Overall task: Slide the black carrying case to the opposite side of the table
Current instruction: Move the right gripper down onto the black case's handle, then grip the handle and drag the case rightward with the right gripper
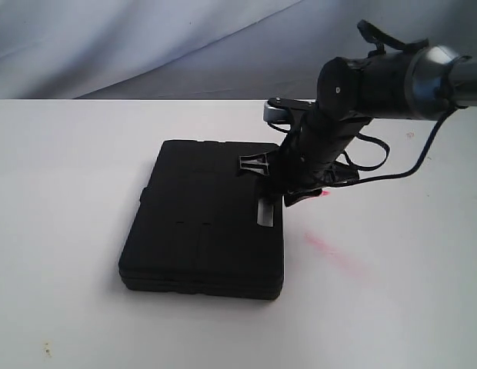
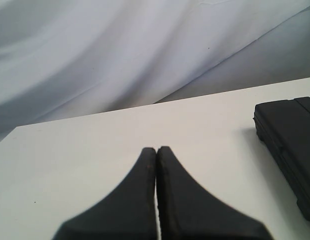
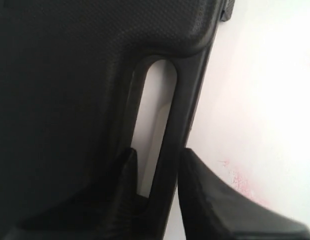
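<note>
The black carrying case (image 1: 200, 223) lies flat on the white table (image 1: 69, 169), left of centre. My right gripper (image 1: 273, 173) reaches down to the case's right edge. In the right wrist view it (image 3: 156, 152) straddles the bar of the case's handle (image 3: 182, 110): one finger sits in the handle slot, the other outside, close against the bar. The textured case lid (image 3: 60, 75) fills most of that view. My left gripper (image 2: 157, 148) is shut on nothing above bare table (image 2: 95, 145), with a corner of the case (image 2: 290, 135) off to its side. It is out of the exterior view.
A faint red smear (image 1: 331, 252) marks the table just right of the case, also seen as a pink smear (image 3: 240, 177) beside the right finger. A grey cloth backdrop (image 1: 146, 46) hangs behind the table's far edge. Bare tabletop surrounds the case.
</note>
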`<action>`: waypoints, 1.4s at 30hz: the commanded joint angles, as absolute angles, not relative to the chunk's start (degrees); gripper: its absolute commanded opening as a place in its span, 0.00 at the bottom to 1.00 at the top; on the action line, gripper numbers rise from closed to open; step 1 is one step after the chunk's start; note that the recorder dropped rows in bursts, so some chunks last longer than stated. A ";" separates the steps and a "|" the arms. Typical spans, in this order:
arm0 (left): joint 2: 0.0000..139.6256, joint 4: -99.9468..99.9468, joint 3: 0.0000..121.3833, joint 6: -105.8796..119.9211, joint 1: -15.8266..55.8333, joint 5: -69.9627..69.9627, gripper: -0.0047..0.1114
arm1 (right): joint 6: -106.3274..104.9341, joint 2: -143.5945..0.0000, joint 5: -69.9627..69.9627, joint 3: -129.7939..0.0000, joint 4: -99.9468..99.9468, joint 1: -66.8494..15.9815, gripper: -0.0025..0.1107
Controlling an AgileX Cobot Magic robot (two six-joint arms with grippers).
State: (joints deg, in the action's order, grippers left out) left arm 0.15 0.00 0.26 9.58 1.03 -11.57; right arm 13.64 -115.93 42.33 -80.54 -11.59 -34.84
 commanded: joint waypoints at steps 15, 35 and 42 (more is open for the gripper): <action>0.00 0.55 0.00 8.98 0.85 -10.79 0.04 | 18.33 -121.59 53.89 -90.81 -5.46 -34.88 0.26; 0.00 0.55 0.00 8.98 0.85 -10.79 0.04 | 18.55 -124.59 49.96 -90.81 -7.56 -34.88 0.34; 0.00 0.55 0.00 8.98 0.85 -10.79 0.04 | 18.21 -126.08 49.37 -90.81 -8.25 -34.88 0.24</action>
